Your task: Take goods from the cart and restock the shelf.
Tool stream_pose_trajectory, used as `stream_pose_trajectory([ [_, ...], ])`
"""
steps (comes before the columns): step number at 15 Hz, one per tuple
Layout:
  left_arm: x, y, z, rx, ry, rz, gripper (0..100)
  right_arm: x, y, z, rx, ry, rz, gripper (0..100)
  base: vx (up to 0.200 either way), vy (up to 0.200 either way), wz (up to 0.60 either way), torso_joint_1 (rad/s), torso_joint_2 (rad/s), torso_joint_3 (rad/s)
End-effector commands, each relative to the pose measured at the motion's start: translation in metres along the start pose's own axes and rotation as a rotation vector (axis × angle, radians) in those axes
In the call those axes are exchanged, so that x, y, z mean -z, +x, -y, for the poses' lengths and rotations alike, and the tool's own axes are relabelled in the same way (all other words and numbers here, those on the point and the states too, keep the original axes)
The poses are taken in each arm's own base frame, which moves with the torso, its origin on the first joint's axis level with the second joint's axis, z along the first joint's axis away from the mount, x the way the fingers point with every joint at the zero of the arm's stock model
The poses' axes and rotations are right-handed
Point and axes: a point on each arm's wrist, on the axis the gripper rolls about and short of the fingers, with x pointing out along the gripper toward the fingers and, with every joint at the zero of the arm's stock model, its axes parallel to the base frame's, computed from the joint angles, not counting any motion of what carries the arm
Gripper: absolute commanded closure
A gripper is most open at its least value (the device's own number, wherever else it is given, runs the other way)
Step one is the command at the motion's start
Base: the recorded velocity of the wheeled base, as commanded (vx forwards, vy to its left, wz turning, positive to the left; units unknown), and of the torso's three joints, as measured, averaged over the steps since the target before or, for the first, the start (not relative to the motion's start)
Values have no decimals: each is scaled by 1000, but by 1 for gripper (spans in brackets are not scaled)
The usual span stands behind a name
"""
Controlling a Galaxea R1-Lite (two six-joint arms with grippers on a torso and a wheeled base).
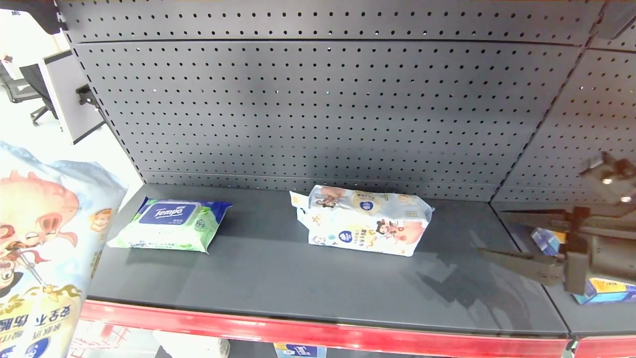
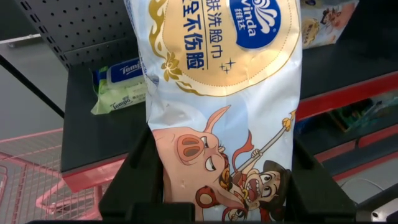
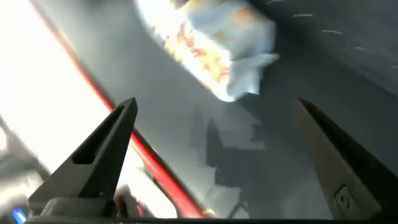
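Over shelf (image 1: 278, 278), right tool (image 1: 504, 237) splayed.

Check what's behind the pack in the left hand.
Behind the white cartoon-print plastic pack, a green plastic wipes pack lies on the dark shelf, one end covered. The shelf's middle is hidden.

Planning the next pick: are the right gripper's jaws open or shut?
Open. The right gripper shows both jaws spread wide, nothing between them, above the shelf.
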Motion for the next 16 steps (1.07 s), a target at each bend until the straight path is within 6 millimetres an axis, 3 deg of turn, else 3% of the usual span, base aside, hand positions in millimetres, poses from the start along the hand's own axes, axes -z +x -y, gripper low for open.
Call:
stream_pose_trajectory([
  [1, -4, 5, -1, 3, -3, -21, 100, 22, 73, 43, -216, -92, -91, 0, 0, 0, 0, 0, 0, 0],
  [3, -5, 9, -1, 5, -3, -41, 100, 19, 98, 61, -244, -138, -82, 0, 0, 0, 0, 0, 0, 0],
  [7, -9, 12, -2, -2, -3, -46, 100, 2, 120, 79, -269, -175, -25, 0, 0, 0, 0, 0, 0, 0],
  [16, -11, 11, -2, -6, -3, -39, 100, -4, 158, 70, -327, -208, -34, 0, 0, 0, 0, 0, 0, 0],
])
